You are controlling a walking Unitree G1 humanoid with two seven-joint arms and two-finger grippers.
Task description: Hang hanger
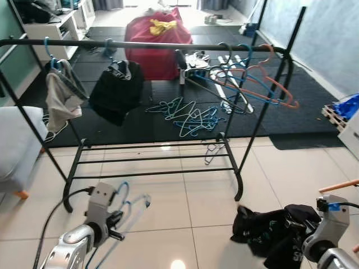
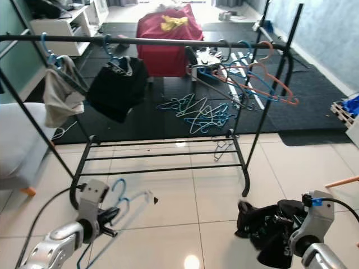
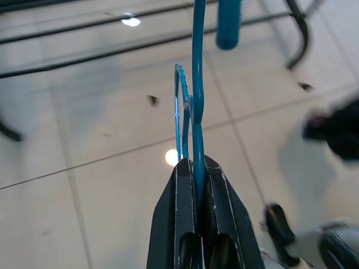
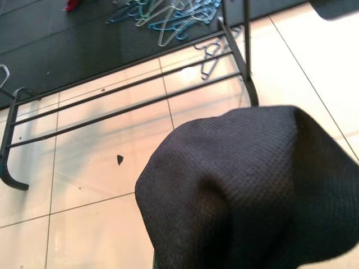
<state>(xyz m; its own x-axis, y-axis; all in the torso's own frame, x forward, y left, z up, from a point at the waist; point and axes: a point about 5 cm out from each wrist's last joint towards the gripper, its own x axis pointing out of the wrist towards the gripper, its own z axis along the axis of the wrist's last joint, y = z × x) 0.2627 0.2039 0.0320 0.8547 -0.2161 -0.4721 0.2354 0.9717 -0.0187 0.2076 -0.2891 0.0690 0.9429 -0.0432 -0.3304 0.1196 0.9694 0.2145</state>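
White-tiled floor (image 1: 190, 207) in front, dark mat (image 1: 140, 120) beyond it. Black clothes rack (image 1: 168, 43) stands along the mat's near edge, feet on the tiles.

Rack rail, left end: grey garment (image 1: 60, 98) on a blue hanger. Beside it: black garment (image 1: 116, 89). Right end: bunch of empty hangers (image 1: 252, 81), blue, orange and dark, tilted.

Mat, behind the rack: loose pile of hangers (image 1: 188, 115), mostly blue. Further back: red bag (image 1: 158, 42) with yellow cloth on top.

Left claw (image 3: 195, 168): low over the tiles before the rack, clenched on a blue hanger (image 1: 124, 199), wire pinched between the fingers (image 3: 175, 213), hook uppermost.

Right claw: low at the right, clenched on black cloth (image 4: 252, 190). Cloth bunches beside the arm near the tiles.
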